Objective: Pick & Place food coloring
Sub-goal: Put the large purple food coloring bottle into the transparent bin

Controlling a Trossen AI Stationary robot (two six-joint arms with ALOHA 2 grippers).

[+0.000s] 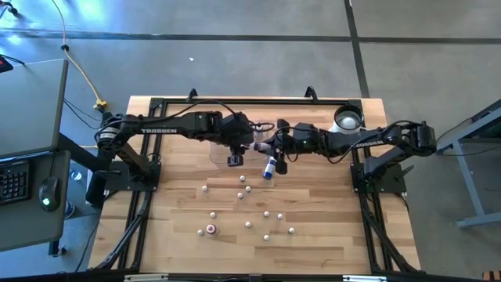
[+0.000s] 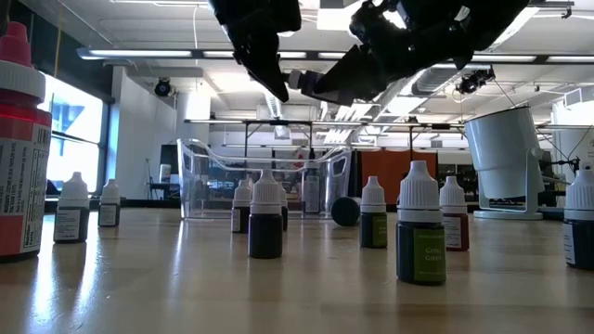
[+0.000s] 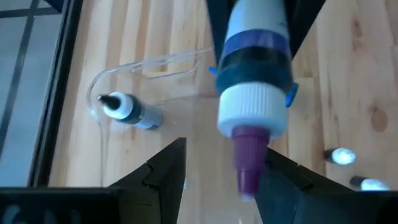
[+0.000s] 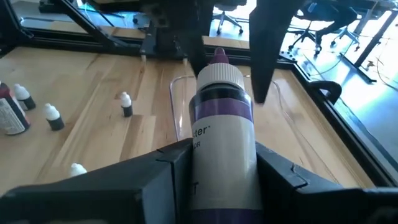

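On the wooden desk (image 1: pixel 329 235), small food coloring bottles (image 2: pixel 265 215) stand scattered, nearest the low camera. Behind them, above the desk's middle, the right tool (image 4: pixel 214 158) is clenched around a purple-banded food coloring bottle (image 4: pixel 221 118). The left tool (image 3: pixel 214 180), fingers released, brackets that bottle's purple tip. Beyond sits the clear plastic tray (image 2: pixel 209 181), one bottle standing inside.

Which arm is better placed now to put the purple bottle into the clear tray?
Probably the right: its gripper is shut on the purple-tipped bottle, which points toward the clear tray. The left gripper stands open around the tip, not gripping.
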